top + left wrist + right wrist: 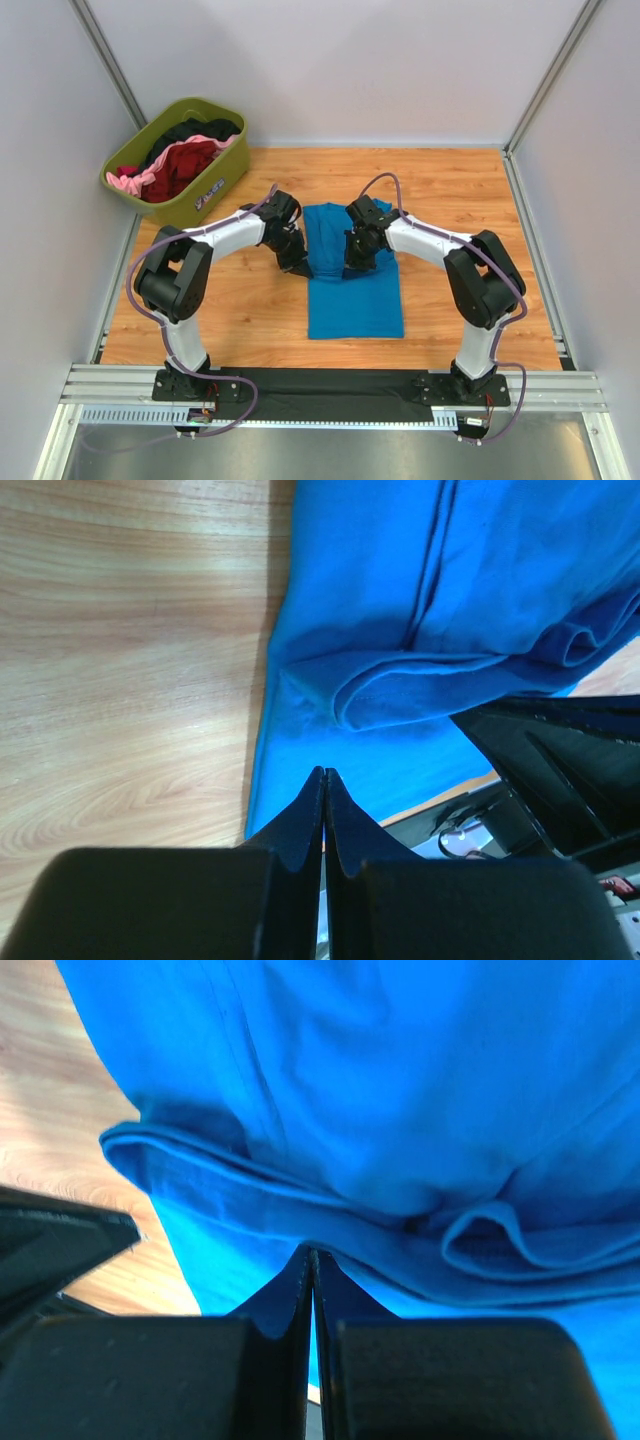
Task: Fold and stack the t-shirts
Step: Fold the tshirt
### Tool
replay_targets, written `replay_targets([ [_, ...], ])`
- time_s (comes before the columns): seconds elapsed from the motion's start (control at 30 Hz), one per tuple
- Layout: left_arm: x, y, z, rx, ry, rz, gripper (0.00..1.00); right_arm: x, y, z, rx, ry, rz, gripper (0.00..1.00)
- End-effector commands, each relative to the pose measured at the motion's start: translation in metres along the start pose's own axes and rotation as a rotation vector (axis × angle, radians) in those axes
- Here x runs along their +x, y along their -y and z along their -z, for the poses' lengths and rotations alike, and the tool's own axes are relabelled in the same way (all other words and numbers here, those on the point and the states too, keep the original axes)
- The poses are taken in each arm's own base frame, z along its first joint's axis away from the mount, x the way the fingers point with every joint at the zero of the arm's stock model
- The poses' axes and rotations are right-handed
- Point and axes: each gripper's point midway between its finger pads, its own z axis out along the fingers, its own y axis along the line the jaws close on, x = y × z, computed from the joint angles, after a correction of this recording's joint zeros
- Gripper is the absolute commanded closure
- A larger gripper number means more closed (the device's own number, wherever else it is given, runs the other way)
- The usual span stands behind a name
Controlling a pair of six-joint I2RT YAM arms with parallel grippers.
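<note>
Both closed tight, left gripper (323,776) and right gripper (311,1256) meet the shirt (355,300) on the table (450,190), gripping cloth or not I can't tell; if one slips, I'd skew the fold.

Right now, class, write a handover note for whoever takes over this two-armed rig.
Left gripper: shut, at the left edge of the bright blue cloth t-shirt. Right gripper: shut, at its folded edge; a pinch cannot be confirmed.
Done: blue shirt partly folded, on the wooden table.
Dark red, pink and black shirts: in the olive-green plastic tub.
To do: finish this fold; fold and stack the rest.
</note>
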Motion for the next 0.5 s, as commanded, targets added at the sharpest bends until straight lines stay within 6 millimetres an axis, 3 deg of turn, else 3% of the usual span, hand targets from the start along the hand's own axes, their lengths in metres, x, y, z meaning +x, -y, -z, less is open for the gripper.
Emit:
replay_targets([
  [0.0,-0.004,0.021,0.010,0.052,0.024,-0.014,1.00,-0.023,-0.014,0.000,-0.024,0.070,0.012,1.00],
  [0.3,0.006,0.031,-0.004,0.043,0.015,-0.026,1.00,-0.035,-0.014,-0.001,-0.001,0.098,0.026,1.00],
  [0.47,-0.002,0.035,-0.010,0.021,0.032,-0.031,1.00,-0.035,-0.011,-0.002,0.009,0.098,0.026,1.00],
])
